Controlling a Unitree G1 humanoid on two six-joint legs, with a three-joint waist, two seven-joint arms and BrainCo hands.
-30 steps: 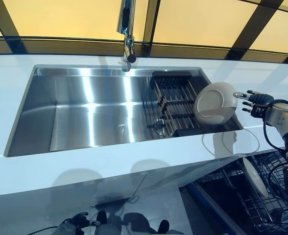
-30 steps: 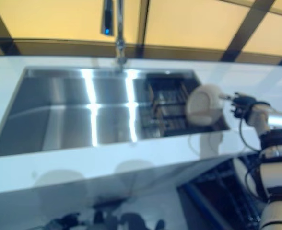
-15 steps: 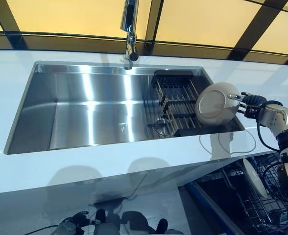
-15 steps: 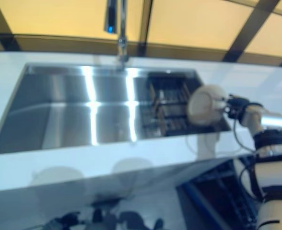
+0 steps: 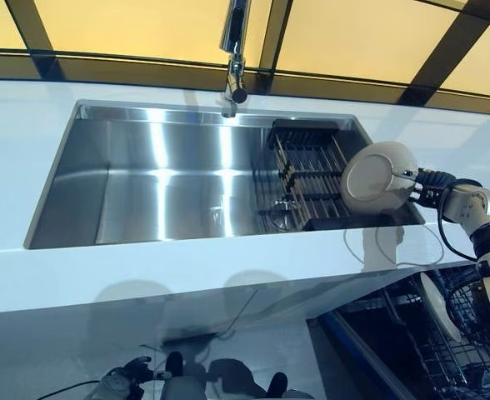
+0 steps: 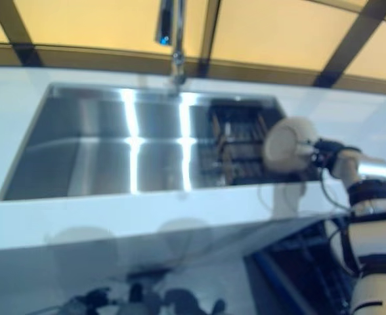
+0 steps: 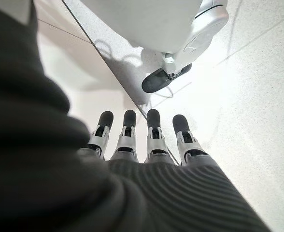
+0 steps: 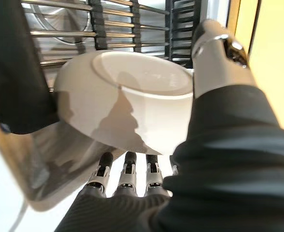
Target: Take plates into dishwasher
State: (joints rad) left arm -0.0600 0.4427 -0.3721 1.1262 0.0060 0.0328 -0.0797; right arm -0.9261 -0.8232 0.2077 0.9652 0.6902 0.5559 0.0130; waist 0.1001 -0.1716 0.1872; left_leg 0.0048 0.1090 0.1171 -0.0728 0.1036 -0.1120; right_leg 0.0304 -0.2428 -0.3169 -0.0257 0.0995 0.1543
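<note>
We stand in a kitchen: a wide stainless sink [image 5: 178, 183] sunk in a white counter [image 5: 187, 271], a tall faucet [image 5: 235, 50] behind it, a dark drying rack [image 5: 307, 175] inside, and an open dishwasher's wire basket [image 5: 453, 342] below at right.

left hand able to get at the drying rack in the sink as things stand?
Probably not. The left hand hangs low beside the floor, fingers straight, while the drying rack sits at the sink's far right end, where the right hand is about to grasp the bowl.

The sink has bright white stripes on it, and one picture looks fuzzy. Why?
Left eye view: the stripes are glare on the shiny steel sink. Right eye view: everything is blurred. Right wrist view: a dark shadow falls across the white dish at the open right robot hand.
</note>
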